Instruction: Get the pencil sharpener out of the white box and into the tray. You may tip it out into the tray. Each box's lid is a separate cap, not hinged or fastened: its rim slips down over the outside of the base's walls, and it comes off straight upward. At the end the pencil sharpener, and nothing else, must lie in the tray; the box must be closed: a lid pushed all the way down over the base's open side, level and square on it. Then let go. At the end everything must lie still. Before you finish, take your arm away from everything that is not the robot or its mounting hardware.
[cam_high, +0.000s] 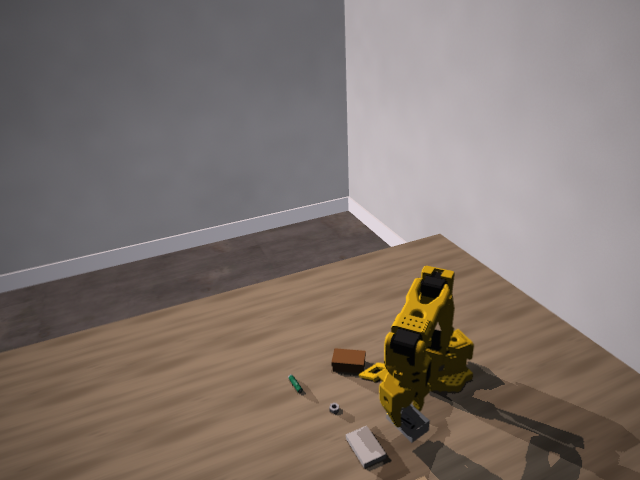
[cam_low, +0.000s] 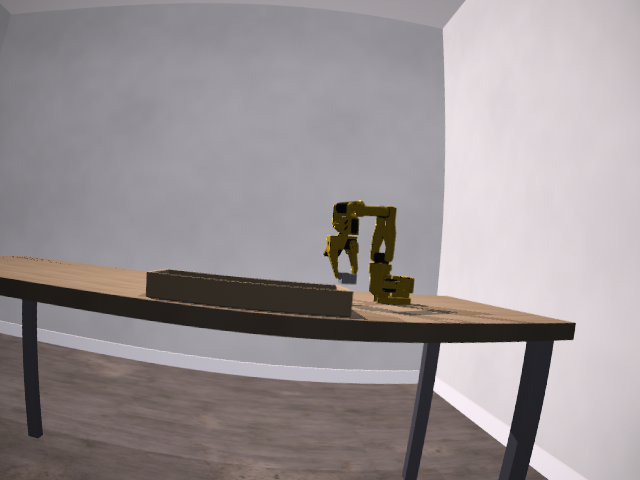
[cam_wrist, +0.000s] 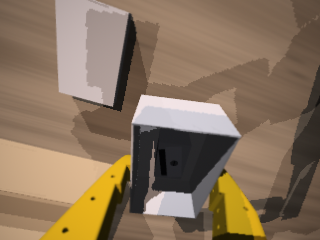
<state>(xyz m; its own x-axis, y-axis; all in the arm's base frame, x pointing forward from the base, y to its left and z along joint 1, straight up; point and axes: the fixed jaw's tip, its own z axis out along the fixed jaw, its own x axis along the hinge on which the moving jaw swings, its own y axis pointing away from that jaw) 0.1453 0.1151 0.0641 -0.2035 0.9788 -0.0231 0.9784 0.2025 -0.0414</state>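
Top view: gripper (cam_high: 408, 419) clamped narrow on open white box base (cam_high: 416, 423), lifted off table (cam_high: 180, 392). Lid (cam_high: 366, 446) flat just beside; brown box (cam_high: 348, 360), green item (cam_high: 295, 383), nut (cam_high: 334, 408) further off.

Exterior: box base (cam_low: 347, 278) hangs above table, behind tray (cam_low: 248, 294) end.

Wrist: dark sharpener (cam_wrist: 172, 162) w/ hole sits inside base (cam_wrist: 182, 120), betw. yellow fingers.

The open white box base (cam_wrist: 182, 160) hangs above the table, a dark sharpener (cam_wrist: 170, 162) inside. Its white lid (cam_wrist: 92, 52) lies flat nearby; the brown tray (cam_low: 248, 294) sits apart
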